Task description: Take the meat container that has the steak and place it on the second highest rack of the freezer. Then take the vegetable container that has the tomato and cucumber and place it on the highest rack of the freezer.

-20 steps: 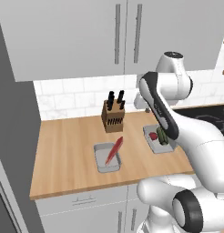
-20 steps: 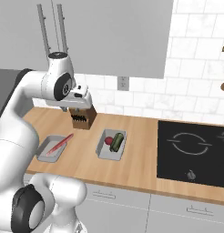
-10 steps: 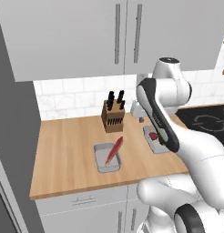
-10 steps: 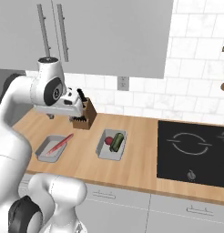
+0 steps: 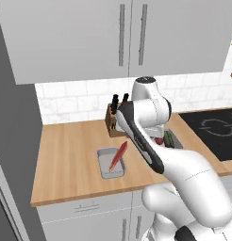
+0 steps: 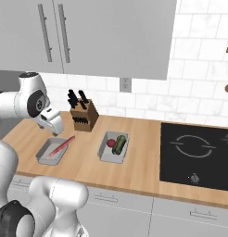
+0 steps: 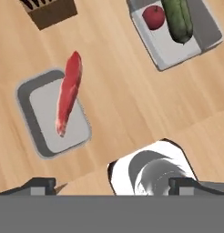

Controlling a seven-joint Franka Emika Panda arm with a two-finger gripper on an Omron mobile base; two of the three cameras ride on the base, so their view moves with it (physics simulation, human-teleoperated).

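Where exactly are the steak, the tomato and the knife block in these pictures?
steak (image 7: pixel 68 93): hand view, middle of the red slab.
tomato (image 7: pixel 153 16): hand view, centre of the round red ball.
knife block (image 6: pixel 81 118): right base view, front face of the wooden block.

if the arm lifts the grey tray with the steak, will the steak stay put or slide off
Probably shifts if tilted. The steak leans on the meat container's rim with one end sticking out past it, so it isn't lying flat. The walls look low, so lifting level seems wise. The tray looks rigid and should not flex.
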